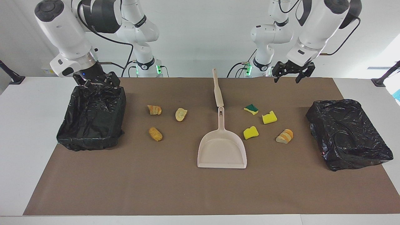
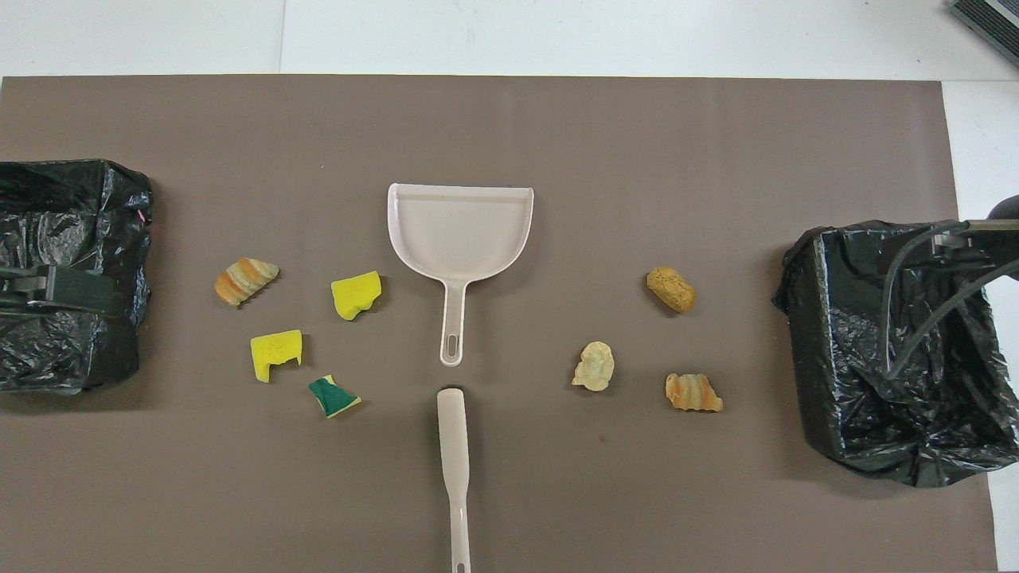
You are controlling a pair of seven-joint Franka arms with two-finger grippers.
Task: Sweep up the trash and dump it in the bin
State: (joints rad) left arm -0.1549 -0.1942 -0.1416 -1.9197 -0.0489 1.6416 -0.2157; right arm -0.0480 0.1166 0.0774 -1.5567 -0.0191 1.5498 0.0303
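The right gripper (image 1: 95, 82) hangs with jaws spread wide and empty, over the open black-lined bin (image 1: 90, 117) nearest the robots, at the right arm's end of the brown mat (image 1: 187, 193); whether its fingertips touch the liner cannot be told. Three tan trash (image 1: 155, 133) pieces lie on the mat beside that bin. The beige dustpan (image 1: 222, 150) sits mid-mat, with the brush (image 1: 217, 89) just beside its handle tip, toward the mat's robot edge. Three yellow sponge chunks (image 1: 250, 132) and a striped bread piece (image 1: 285, 136) follow. The left gripper (image 1: 292, 75) hovers wide open, empty, over the left arm's end of the mat. A second bagged bin (image 1: 348, 134) sits at the left arm's end.
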